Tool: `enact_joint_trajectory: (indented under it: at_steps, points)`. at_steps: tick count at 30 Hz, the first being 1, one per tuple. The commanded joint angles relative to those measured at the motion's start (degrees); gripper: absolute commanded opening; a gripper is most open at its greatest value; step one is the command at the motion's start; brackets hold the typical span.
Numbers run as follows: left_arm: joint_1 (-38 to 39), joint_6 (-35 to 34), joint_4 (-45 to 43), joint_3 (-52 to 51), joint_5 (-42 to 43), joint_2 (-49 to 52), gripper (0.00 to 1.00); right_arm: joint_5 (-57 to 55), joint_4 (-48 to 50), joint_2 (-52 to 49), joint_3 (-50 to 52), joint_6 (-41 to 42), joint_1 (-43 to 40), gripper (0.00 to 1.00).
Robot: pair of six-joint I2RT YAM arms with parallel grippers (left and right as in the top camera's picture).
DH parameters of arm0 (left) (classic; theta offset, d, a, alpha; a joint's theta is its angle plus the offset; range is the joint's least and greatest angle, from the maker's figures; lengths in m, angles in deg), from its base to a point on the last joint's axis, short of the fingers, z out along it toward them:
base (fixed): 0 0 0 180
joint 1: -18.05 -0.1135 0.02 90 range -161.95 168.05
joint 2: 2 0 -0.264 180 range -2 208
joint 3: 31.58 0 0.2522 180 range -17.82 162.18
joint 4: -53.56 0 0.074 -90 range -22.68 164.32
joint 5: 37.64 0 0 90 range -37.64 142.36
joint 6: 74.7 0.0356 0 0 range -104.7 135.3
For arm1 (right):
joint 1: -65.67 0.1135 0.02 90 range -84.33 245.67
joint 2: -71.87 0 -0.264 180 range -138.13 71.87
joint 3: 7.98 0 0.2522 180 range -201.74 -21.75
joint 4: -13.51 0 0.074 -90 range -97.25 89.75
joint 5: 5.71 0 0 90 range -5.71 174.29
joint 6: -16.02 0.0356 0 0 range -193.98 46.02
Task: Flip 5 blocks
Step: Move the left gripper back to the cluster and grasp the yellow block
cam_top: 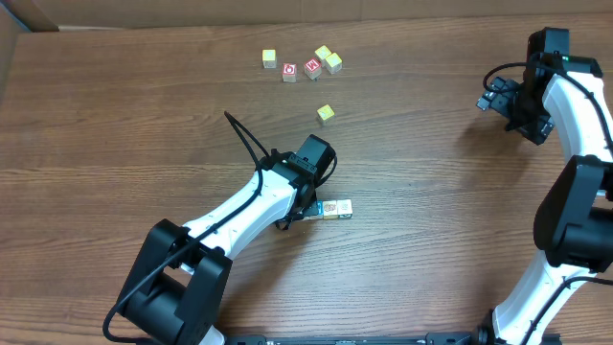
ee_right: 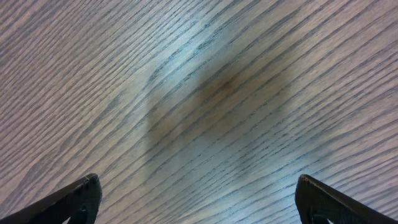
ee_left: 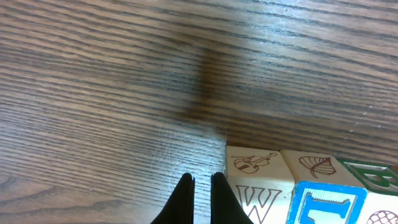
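Your left gripper [ee_left: 202, 180] is clenched, fingers pressed together with nothing between them. The tips sit low over the table [ee_left: 93, 93], just left of the W block [ee_left: 258, 186]; can't tell if they touch it. That block has a violin face up and the W toward the camera. The shell block [ee_left: 314, 165] sits tight against its other side, and a blue-framed letter seems to be its near face. A green-printed edge shows past it at the frame border. Overhead, this short row [cam_top: 336, 208] lies mid-table at the tip of the left arm [cam_top: 239, 206]. My read of the step: you're working on this row, using the closed fingers as a pusher, not a grasp. The next move is to open up, leave the W block as it lies and go to the blocks farther back. Farther out a lone yellow block [cam_top: 326, 113] sits by itself. Near the back are more pale blocks [cam_top: 332, 63] mixed with two red-faced cubes [cam_top: 312, 68]; skip the red ones. Your right gripper [ee_right: 198, 180] is spread wide over bare wood at far right, holding nothing, well apart from every block.
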Motion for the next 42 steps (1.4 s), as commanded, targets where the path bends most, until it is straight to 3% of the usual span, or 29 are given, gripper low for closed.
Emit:
enact_joint_trajectory:
  at_steps: [1, 9, 13, 18, 20, 21, 27, 34, 42]
  points:
    - [-0.4, 1.2, -0.1, -0.6, 1.1, -0.8, 0.04, -0.4, 0.2, 2.2, -1.1, -0.3, 0.0, 1.0]
    - [-6.0, 4.6, 5.6, 8.2, 0.2, -0.8, 0.05, -0.4, 0.2, 2.2, -1.1, -0.3, 0.0, 1.0]
    - [-9.7, 8.1, 10.5, 19.7, 5.5, -0.8, 0.14, -0.4, 0.2, 2.2, -1.1, -0.3, 0.0, 1.0]
    - [-11.2, 10.6, 9.6, 31.5, 10.2, -0.8, 0.45, -0.4, 0.2, 2.2, -1.1, -0.3, 0.0, 1.0]
    - [-10.5, 14.3, 4.6, 32.9, 10.3, -0.8, 0.64, -0.4, 0.2, 2.2, -1.1, -0.3, 0.0, 1.0]
    - [-10.2, 15.6, 3.1, 32.9, 10.3, -0.8, 0.66, -0.4, 0.2, 2.2, -1.1, -0.3, 0.0, 1.0]
    - [-8.4, 23.6, -4.6, 32.9, 10.2, 3.8, 0.64, -0.4, 0.2, 2.2, -1.1, -0.3, 0.0, 1.0]
    - [-8.5, 24.0, -9.6, 32.9, 10.3, 14.7, 0.65, -0.4, 0.2, 2.2, -1.1, -0.3, 0.0, 1.0]
    - [-8.5, 27.2, -22.5, 32.9, 10.1, 24.6, 0.66, -0.4, 0.2, 2.2, -1.1, -0.3, 0.0, 1.0]
